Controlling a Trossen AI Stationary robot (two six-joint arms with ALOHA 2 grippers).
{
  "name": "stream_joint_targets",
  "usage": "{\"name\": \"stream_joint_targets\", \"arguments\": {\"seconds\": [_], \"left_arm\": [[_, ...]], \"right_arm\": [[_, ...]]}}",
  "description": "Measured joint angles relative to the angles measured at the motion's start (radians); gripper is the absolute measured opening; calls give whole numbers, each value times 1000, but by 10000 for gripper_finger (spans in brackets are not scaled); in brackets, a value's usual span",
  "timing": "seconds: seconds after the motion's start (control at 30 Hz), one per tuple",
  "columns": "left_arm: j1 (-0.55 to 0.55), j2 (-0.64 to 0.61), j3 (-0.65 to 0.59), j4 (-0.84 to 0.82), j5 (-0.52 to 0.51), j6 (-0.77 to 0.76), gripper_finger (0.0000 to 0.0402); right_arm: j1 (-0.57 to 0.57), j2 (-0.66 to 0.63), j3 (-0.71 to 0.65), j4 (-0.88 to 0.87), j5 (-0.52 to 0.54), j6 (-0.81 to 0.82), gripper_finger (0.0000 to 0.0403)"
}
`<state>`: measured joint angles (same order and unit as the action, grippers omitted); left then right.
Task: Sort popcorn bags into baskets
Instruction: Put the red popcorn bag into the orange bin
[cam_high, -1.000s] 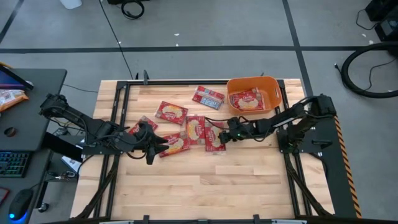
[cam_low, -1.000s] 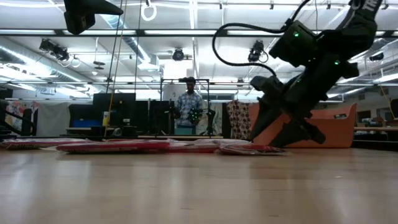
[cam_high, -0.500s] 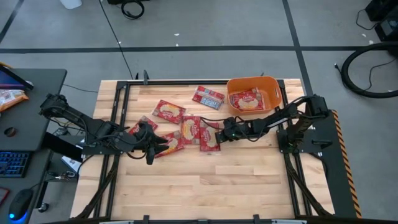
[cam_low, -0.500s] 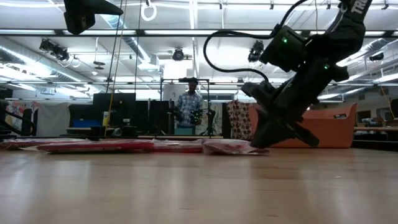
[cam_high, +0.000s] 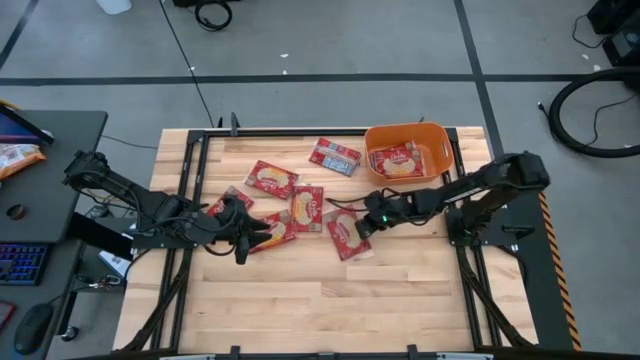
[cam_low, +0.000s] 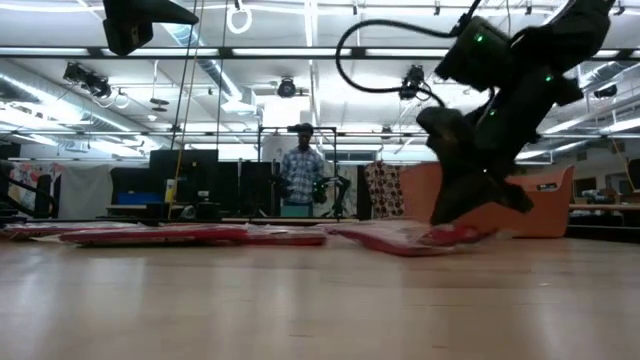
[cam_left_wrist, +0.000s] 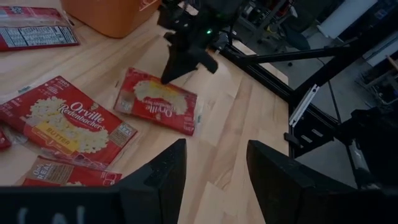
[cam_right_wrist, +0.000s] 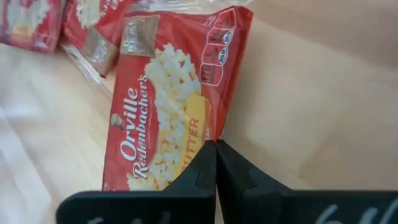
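Shut tight, the right gripper (cam_high: 363, 229) pinches the edge of one red popcorn bag (cam_high: 346, 235). From the right wrist, its two dark fingers (cam_right_wrist: 214, 163) meet at the bag's (cam_right_wrist: 166, 118) side edge. The bag shows popcorn and big white letters. From table height, the end of the bag (cam_low: 420, 238) under the right gripper (cam_low: 462, 222) is tipped up, and its other end touches the wooden table (cam_low: 300, 300). This bag lies tilted near the middle of the table (cam_high: 300, 300), a little apart from the other bags.

Over on the other side, the left gripper (cam_high: 258, 231) has its fingers spread apart with nothing between them. It is held high above the table by the left edge of the pile. From the left wrist, its two dark fingers (cam_left_wrist: 163, 177) point toward the pinched bag (cam_left_wrist: 157, 100), and the right gripper (cam_left_wrist: 177, 67) comes down onto that bag's far edge.

More red bags lie flat close by: one (cam_high: 306, 207) in the middle, one (cam_high: 272, 180) farther back, and one (cam_high: 334, 156) showing a bluish face beside the orange basket (cam_high: 441, 152). The basket stands at the back right corner of the table. At least one red bag (cam_high: 398, 161) lies inside it.

Far off in the room, a person (cam_low: 303, 172) stands behind the table.
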<state>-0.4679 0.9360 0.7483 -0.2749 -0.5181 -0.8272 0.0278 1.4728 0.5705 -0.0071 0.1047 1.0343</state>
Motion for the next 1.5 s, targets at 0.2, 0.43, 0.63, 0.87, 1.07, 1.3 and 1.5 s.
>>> {"name": "stream_joint_targets", "arguments": {"seconds": [0.2,0.43,0.63,0.87,1.07,1.3,1.5], "left_arm": [[0,0,0,0,-30,2,172],[0,0,0,-1,-67,4,172],[0,0,0,-2,-73,33,172],[0,0,0,-2,-85,29,172],[0,0,0,-11,-120,30,172],[0,0,0,-10,-125,28,172],[0,0,0,-10,-125,27,172]], "right_arm": [[48,-129,1,-110,80,-78,2],[58,-238,2,-196,123,-140,2],[57,-296,3,-290,110,-187,1],[55,-278,3,-354,24,-213,3],[48,-203,3,-348,-26,-238,54],[33,-129,12,-269,-129,-249,133],[121,-28,163,-358,1,-402,131]]}}
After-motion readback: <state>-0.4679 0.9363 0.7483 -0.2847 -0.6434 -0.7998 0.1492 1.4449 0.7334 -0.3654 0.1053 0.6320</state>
